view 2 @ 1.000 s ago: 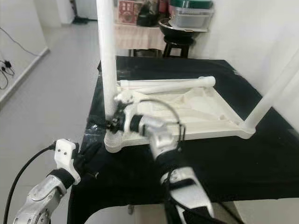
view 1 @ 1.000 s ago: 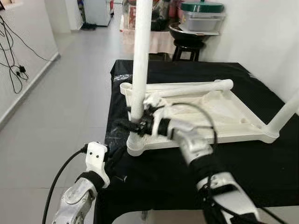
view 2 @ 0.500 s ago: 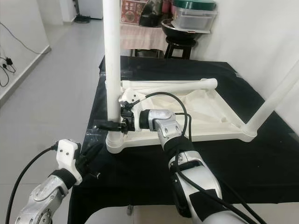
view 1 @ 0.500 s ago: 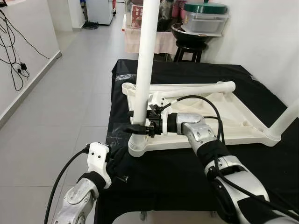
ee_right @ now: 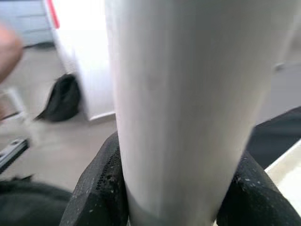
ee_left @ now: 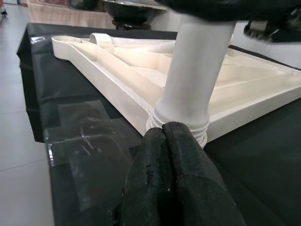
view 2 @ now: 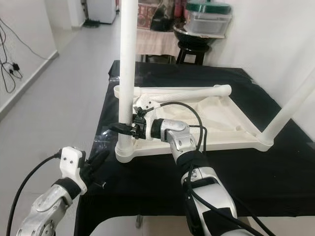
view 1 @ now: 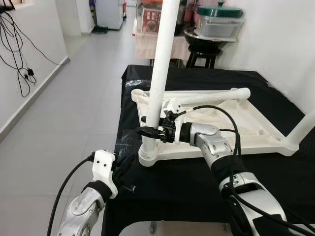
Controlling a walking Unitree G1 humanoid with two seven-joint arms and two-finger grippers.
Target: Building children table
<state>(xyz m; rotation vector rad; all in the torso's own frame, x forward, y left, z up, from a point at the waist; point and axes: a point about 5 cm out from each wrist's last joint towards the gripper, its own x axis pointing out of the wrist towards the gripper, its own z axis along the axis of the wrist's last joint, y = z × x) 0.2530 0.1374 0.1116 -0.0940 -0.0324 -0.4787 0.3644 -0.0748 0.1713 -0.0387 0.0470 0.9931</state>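
My right end effector (view 1: 149,131) is pinching the upright white table leg (view 1: 161,73) near its lower part, with one black finger (ee_right: 96,188) on each side of the tube. This leg stands in the corner socket of the white table top (view 1: 231,123), which lies upside down on the desk (view 1: 206,177) covered with a black cloth. The socket is at the corner of the table top that is nearest to my left side. A second white leg (view 1: 302,129) stands tilted at the corner on my right, and a third leg (view 1: 206,95) lies flat along the far edge of the table top. My left end effector (ee_left: 171,179) has its two black fingers pressed together, holding nothing, and it is low at the near left edge of the desk, just beside the ribbed base of the upright leg. A piece of clear tape (ee_left: 87,136) is stuck on the cloth close to that corner. Behind the desk there is a black stool (view 1: 199,49) with a green-lidded container (view 1: 219,19) on it.
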